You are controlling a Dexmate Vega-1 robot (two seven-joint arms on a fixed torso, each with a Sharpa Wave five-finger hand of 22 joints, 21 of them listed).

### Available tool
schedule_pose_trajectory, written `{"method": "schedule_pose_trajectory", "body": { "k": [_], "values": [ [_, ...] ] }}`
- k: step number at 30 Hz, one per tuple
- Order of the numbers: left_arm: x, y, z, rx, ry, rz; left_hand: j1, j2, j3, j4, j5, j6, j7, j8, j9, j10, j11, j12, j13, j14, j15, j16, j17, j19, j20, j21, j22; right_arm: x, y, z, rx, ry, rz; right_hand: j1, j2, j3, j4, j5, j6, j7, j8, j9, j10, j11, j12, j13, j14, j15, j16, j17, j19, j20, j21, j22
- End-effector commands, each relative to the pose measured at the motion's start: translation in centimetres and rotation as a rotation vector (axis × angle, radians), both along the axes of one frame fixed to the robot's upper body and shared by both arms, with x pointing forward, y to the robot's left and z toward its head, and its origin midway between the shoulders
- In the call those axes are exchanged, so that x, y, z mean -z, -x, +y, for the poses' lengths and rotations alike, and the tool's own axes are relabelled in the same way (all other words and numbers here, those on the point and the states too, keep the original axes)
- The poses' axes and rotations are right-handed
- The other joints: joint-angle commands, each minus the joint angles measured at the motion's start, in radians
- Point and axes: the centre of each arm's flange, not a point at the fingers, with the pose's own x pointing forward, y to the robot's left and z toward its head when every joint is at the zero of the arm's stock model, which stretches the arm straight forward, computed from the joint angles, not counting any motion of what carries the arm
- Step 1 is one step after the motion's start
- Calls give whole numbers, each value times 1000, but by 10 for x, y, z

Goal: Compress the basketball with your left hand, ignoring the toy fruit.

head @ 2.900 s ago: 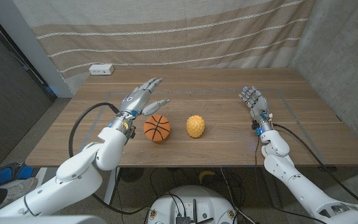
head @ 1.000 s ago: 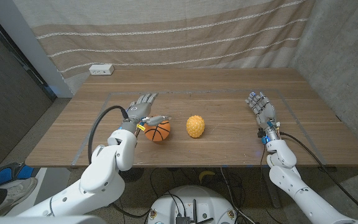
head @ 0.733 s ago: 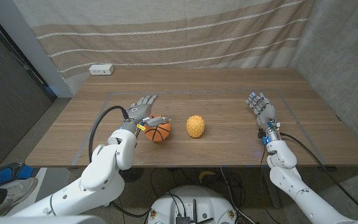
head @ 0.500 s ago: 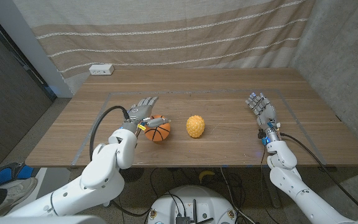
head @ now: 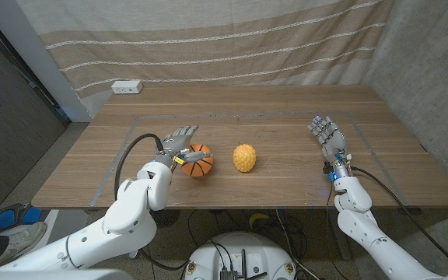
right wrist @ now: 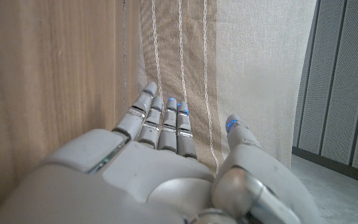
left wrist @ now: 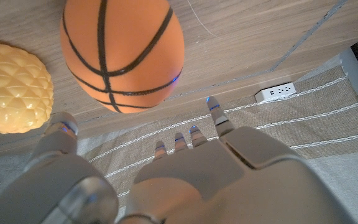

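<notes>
A small orange basketball [head: 199, 162] sits on the wooden table [head: 286, 117], left of centre. My left hand [head: 178, 142] is right against its left side, fingers spread past its top and thumb reaching over the near part. In the left wrist view the basketball [left wrist: 122, 53] sits just beyond my left hand [left wrist: 185, 174], between thumb and extended fingers; a firm grip is not visible. The yellow toy fruit [head: 244, 157] lies to the ball's right, also seen as the bumpy fruit [left wrist: 11, 87]. My right hand [head: 327, 134] stands apart at the right, fingers straight, holding nothing, and my right hand [right wrist: 160, 168] points at the curtain.
A white power strip [head: 127, 86] lies at the table's far left corner. A striped curtain [head: 208, 39] hangs behind the table. A faint rectangle outline [head: 138, 118] marks the tabletop around the objects.
My left hand has come down from a raised, wide-spread pose to sit close against the basketball. The ball and the fruit have barely moved; the right hand has shifted a little to the right and nearer.
</notes>
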Motion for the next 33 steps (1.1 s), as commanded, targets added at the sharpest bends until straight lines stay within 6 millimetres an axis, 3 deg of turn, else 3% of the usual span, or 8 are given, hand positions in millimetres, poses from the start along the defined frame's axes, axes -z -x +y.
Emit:
{"method": "schedule_pose_trajectory", "body": {
  "k": [1,9,12,14,19,21,25,33],
  "values": [
    [6,-10,3,-2,7,57,18,1,-2,1,8,-69,-9,9,5,-41,-8,9,2,23,-1,9,3,16,0,-7,1,0,1,-1,6,1,-3,-7,-2,-1,-5,7,7,0,2,5,9,-4,8,0,7,0,7,1,3,4,3,4],
    [8,-17,5,-10,4,100,46,8,-3,0,10,-57,-5,16,5,-13,-11,17,1,54,-11,15,2,59,-5,-10,1,2,0,-1,11,-4,1,-10,-2,-2,-6,7,8,-1,2,5,10,-4,8,0,8,0,7,0,3,4,3,4],
    [8,-18,5,-13,2,113,72,13,-4,1,9,-51,-5,18,6,8,-13,19,1,89,-24,20,2,113,-12,-7,2,2,1,-1,12,-4,0,-10,-2,-2,-6,7,8,-1,2,5,10,-4,8,0,8,0,7,0,3,5,3,4],
    [8,-21,4,-20,-10,135,114,25,-1,0,6,-49,-5,19,6,35,-12,22,1,139,-32,24,1,190,-18,-4,1,2,1,-1,13,-5,-1,-11,-2,-2,-6,7,8,-1,2,5,11,-3,8,-1,8,1,7,0,3,5,2,4],
    [9,-25,3,-32,-30,171,216,56,5,-2,-18,-15,0,31,7,137,-27,34,1,312,-71,39,-1,363,-81,-5,1,2,0,0,15,-5,-1,-13,-1,-3,-6,7,9,-1,1,5,13,-3,8,-1,8,0,7,-1,3,5,2,4],
    [9,-26,3,-36,-34,174,238,66,10,-4,-21,-8,7,33,7,151,-26,36,1,327,-76,38,-1,380,-86,-7,1,2,0,0,16,-4,-1,-13,-1,-3,-6,7,9,-1,1,5,13,-3,8,-1,8,0,7,-2,3,5,2,4],
    [10,-30,2,-45,-50,190,329,98,30,-11,-35,15,28,40,8,210,-24,41,2,391,-91,33,-1,455,-150,-13,2,2,1,0,21,-4,-1,-14,-1,-3,-6,7,9,0,1,5,14,-2,8,-1,8,0,7,-2,4,6,2,4],
    [15,-36,2,-67,-53,185,597,186,75,-21,-34,122,125,56,11,368,-20,61,7,588,-155,50,6,641,-254,-2,8,2,2,0,28,-2,3,-16,-1,-4,-6,7,10,-1,1,5,15,0,8,-1,9,-1,7,-3,5,6,2,4]
  ]
}}
